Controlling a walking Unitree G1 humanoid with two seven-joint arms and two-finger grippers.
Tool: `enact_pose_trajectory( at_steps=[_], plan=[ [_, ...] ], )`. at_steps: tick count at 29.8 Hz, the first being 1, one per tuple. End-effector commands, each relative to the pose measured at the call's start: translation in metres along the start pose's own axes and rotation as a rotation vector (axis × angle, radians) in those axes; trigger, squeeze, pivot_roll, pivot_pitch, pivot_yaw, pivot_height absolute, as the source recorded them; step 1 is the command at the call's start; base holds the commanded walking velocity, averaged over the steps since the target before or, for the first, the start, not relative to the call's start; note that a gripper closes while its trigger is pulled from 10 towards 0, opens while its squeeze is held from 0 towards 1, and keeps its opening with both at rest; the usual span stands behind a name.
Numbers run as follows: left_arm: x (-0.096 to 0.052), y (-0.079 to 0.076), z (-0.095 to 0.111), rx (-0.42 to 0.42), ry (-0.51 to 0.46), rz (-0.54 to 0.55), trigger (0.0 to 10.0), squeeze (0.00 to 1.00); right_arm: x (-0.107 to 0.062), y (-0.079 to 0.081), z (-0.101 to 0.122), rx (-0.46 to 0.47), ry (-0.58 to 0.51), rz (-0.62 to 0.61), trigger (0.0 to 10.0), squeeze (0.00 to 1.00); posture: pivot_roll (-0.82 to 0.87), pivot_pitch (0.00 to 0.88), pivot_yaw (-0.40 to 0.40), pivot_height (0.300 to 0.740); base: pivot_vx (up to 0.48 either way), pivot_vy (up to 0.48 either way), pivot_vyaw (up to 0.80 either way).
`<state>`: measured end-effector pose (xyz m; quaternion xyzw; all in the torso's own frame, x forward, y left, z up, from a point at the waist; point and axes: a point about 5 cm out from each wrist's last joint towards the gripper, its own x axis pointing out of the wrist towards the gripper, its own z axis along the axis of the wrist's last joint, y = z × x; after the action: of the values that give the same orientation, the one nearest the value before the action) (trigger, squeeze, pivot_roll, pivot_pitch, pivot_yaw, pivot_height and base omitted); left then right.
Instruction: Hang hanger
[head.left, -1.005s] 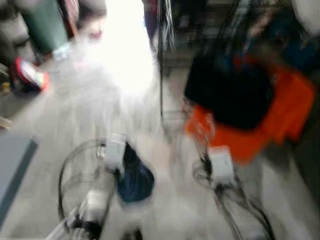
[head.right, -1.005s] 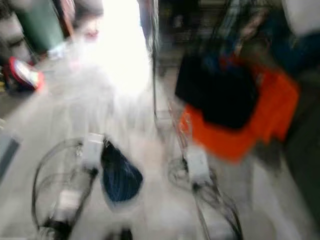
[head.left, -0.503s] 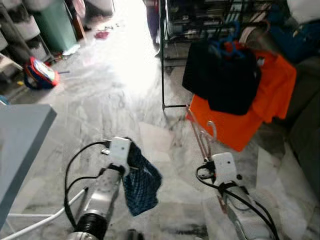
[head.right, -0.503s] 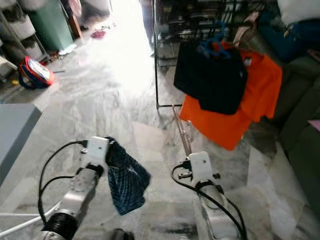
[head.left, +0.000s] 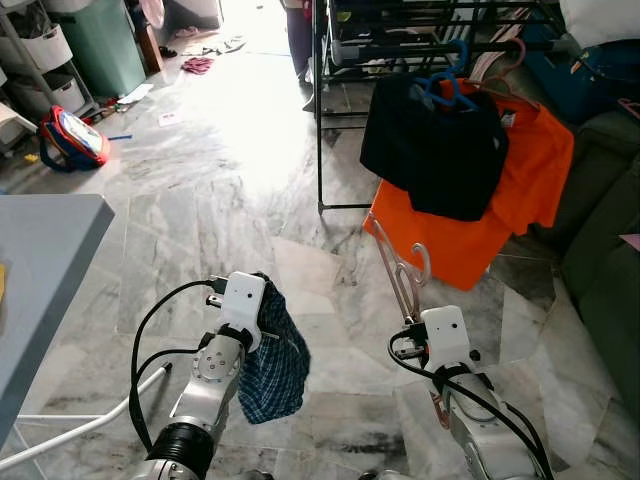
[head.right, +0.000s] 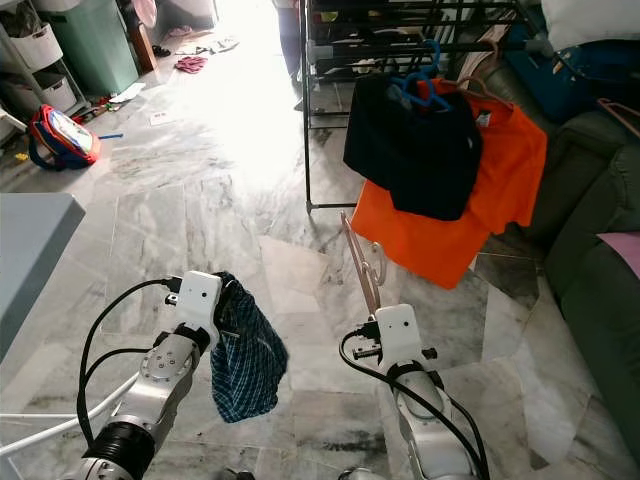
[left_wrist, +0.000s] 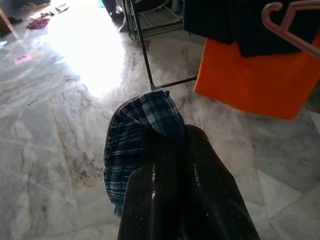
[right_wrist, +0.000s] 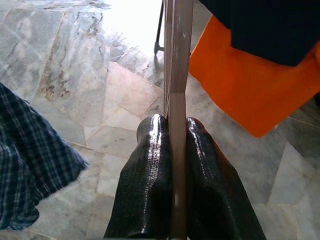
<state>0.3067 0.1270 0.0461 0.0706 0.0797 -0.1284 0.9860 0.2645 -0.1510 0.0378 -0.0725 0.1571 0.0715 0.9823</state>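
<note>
Floor (head.left: 230, 190): pale grey marble slabs, veined, with a bright glare patch towards the far doorway.
Near left: a grey table edge (head.left: 50, 260) stood over it.
Far left: a red and blue bag (head.left: 72, 140) lay on it; a green bin (head.left: 100, 45) stood beyond.
Far middle: scattered clothes (head.left: 205, 55) lay by the doorway.
Right: a black drying rack (head.left: 330, 110) stood on it, beside a dark green sofa (head.left: 600, 260).

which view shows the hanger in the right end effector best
The left eye view: the pink hanger shows its hook and both arms rising from the right end effector. The right eye view shows much the same. The right wrist view shows it edge-on between the fingers; the left wrist view catches its hook.
</note>
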Motion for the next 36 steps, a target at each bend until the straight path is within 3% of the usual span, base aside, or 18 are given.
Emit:
enact_pose_trajectory(
  at_steps=[1, 14, 21, 36],
  plan=[
    [0.000, 0.001, 0.002, 0.002, -0.007, -0.009, 10.0, 0.00, -0.001, -0.001, 0.006, 0.010, -0.024, -0.006, 10.0, 0.00, -0.11, 0.134, 0.030, 0.740, 0.000, 0.000, 0.00],
    [0.002, -0.004, 0.002, -0.041, -0.004, -0.053, 10.0, 0.00, -0.003, 0.000, 0.004, 0.028, 0.006, -0.004, 10.0, 0.00, -0.13, 0.140, 0.033, 0.740, 0.000, 0.000, -0.66],
    [0.001, -0.012, 0.005, -0.083, -0.034, -0.128, 10.0, 0.00, -0.006, 0.000, 0.004, 0.008, 0.005, -0.003, 10.0, 0.00, -0.14, 0.152, 0.029, 0.740, 0.000, 0.000, -0.80],
    [0.003, -0.004, 0.009, -0.089, -0.042, -0.131, 10.0, 0.00, -0.011, 0.003, 0.001, -0.006, 0.017, 0.010, 10.0, 0.00, -0.14, 0.166, 0.029, 0.740, 0.000, 0.000, -0.69]
  ],
)
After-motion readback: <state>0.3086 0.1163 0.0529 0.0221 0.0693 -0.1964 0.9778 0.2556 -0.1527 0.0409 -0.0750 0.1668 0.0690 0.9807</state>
